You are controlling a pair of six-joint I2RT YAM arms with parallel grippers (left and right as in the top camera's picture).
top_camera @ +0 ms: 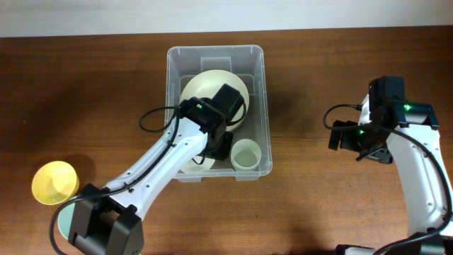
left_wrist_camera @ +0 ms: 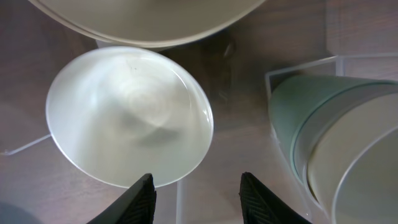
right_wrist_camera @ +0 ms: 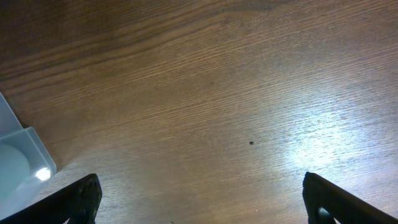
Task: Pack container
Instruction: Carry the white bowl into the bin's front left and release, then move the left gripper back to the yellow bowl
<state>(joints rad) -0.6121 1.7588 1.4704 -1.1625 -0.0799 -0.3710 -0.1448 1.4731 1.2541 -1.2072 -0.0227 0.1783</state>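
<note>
- The yellow bowl (top_camera: 54,181) sits unpacked at the far left of the tabletop (top_camera: 106,85). It is probably the next pick, once the left arm has lifted clear of the wall.
- The container (top_camera: 263,106) stands mid-tabletop. The left pincer (left_wrist_camera: 198,196), parted and empty, hangs over a white bowl (left_wrist_camera: 127,115) inside, which I judge to be a drop-off.
- The right pincer (right_wrist_camera: 200,193) is spread wide over bare wood.
- The left wrist view shows the nested green and cream bowls (left_wrist_camera: 311,118), and only the overhead view shows the yellow bowl.

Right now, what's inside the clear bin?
The bin holds a big cream bowl at the far end, a small white bowl and pale green cup at the near end. The left arm covers the middle, so anything beneath it is hidden.
</note>
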